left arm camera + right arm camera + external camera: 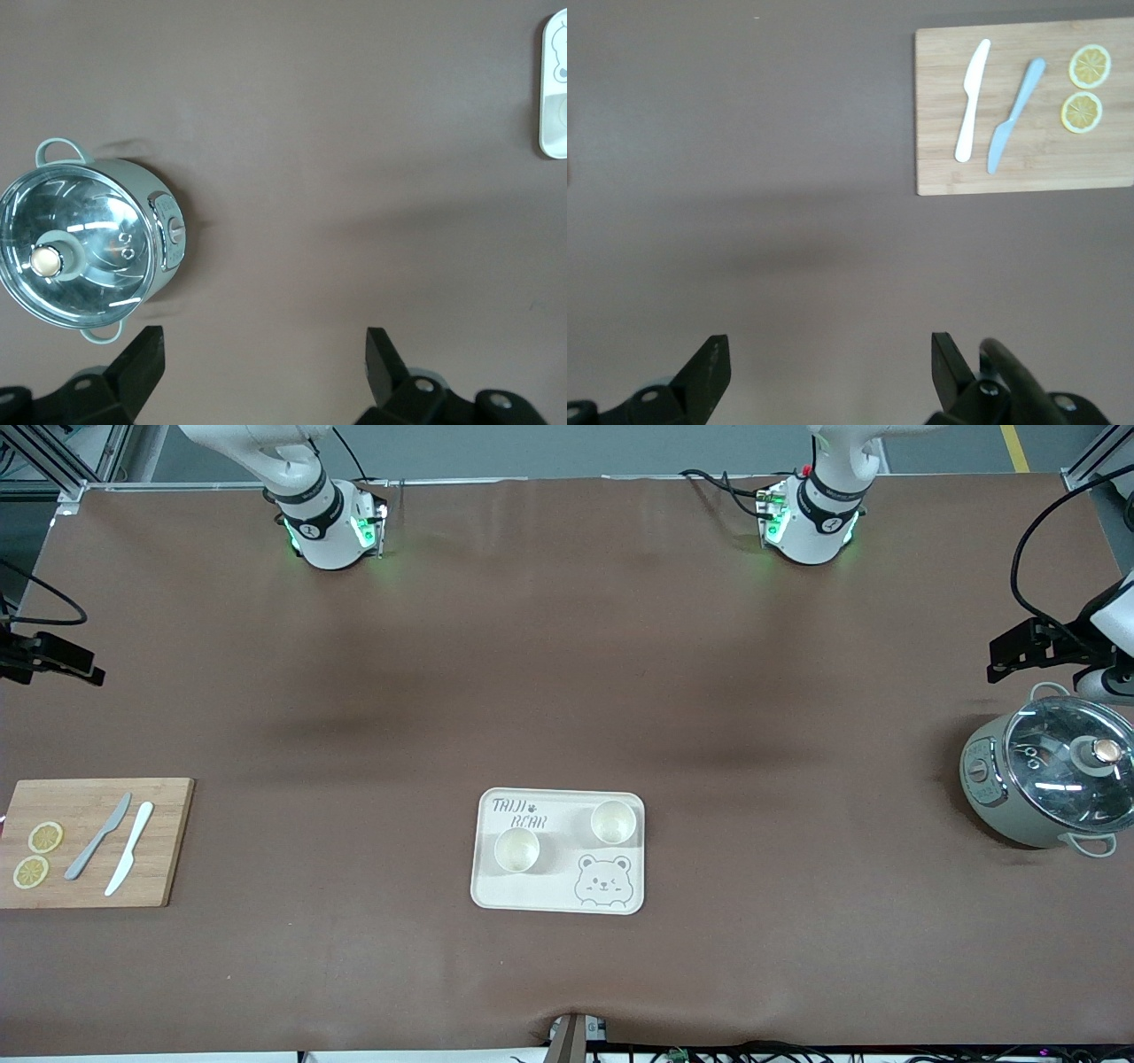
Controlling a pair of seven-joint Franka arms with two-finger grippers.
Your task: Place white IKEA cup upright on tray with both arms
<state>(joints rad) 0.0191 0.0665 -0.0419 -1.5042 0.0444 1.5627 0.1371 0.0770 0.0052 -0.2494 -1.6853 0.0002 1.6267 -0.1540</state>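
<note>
2 small round white cups (516, 849) (613, 821) sit upright on the flat cream tray (558, 895), mid-bench. Left gripper (262, 363) hangs wide open over bare brown matte bench by the glass-lidded pot (84, 243); right gripper (829, 365) hangs wide open near the wooden board (1023, 173).

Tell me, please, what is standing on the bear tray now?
Two white cups stand upright on the tray, mouths up, apart from each other. One partly covers the printed lettering; the tray surface under each cup is hidden.

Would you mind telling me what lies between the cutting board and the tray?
Nothing: the front view shows only bare brown table between the cutting board and the tray.
</note>
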